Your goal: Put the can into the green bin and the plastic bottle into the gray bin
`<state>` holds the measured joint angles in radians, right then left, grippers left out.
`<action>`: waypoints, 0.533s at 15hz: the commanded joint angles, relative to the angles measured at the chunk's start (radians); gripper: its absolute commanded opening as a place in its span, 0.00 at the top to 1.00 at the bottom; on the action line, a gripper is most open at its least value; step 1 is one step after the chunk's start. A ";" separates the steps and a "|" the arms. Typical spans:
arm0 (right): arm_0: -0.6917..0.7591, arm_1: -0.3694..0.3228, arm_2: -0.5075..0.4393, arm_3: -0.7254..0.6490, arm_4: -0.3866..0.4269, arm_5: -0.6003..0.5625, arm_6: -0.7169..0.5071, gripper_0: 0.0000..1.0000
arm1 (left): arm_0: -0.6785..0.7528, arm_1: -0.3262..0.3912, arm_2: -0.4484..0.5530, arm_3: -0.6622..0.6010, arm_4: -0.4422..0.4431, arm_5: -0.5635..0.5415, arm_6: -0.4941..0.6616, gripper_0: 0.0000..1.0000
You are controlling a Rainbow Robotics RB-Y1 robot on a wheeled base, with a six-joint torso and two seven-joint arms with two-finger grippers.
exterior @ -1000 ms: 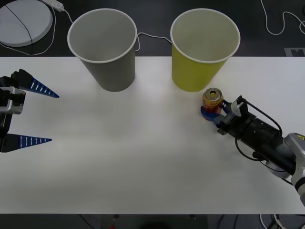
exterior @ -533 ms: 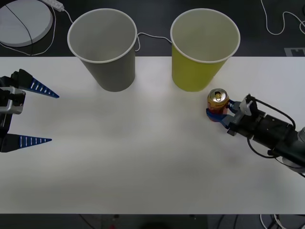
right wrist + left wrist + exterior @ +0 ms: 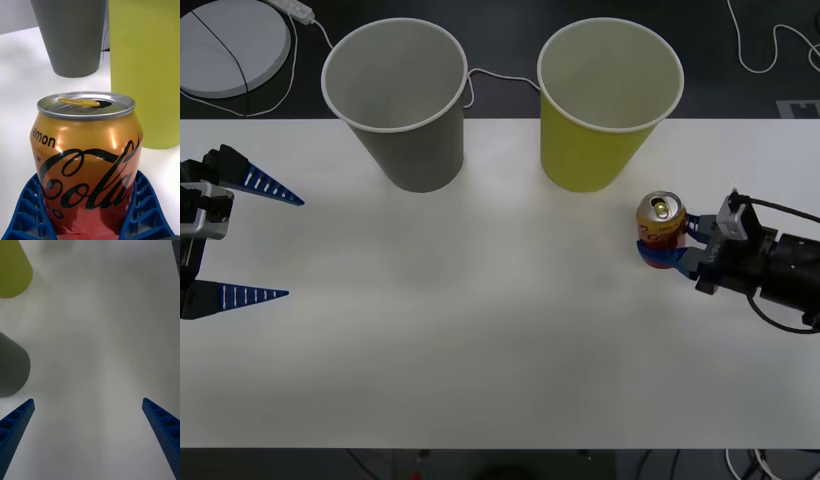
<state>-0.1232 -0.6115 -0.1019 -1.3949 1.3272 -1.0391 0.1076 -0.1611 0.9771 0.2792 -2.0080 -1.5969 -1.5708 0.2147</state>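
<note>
The orange-red can is held upright in the air over the table's right side, with my right gripper shut on its lower body; the blue fingers hug both sides of the can. The green bin stands behind the can and a little to its left, and the gray bin is further left. My left gripper hangs open at the table's left edge, holding nothing. The plastic bottle is out of view.
A round white disc with a cable lies on the dark floor behind the table's left corner. White cables trail at the back right. The white table stretches bare between the arms.
My right gripper has pulled back to the right and slightly toward me, carrying the can away from the green bin's base. The left arm has stayed still.
</note>
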 commanded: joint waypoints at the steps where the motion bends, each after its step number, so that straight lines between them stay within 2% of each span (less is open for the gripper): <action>1: 0.054 -0.024 -0.052 -0.154 0.116 -0.029 -0.167 1.00 | 0.000 0.000 0.000 0.000 0.000 0.000 0.000 0.00; 4: 0.074 -0.036 -0.148 -0.308 0.259 -0.150 -0.382 1.00 | 0.000 0.000 0.000 0.000 0.000 0.000 0.000 0.00; 8: 0.069 -0.080 -0.222 -0.503 0.394 -0.288 -0.658 1.00 | 0.000 0.000 0.000 0.000 0.000 0.000 0.000 0.00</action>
<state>-0.0514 -0.6756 -0.3147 -1.8548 1.6961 -1.3028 -0.4908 -0.1611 0.9771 0.2792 -2.0080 -1.5969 -1.5708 0.2147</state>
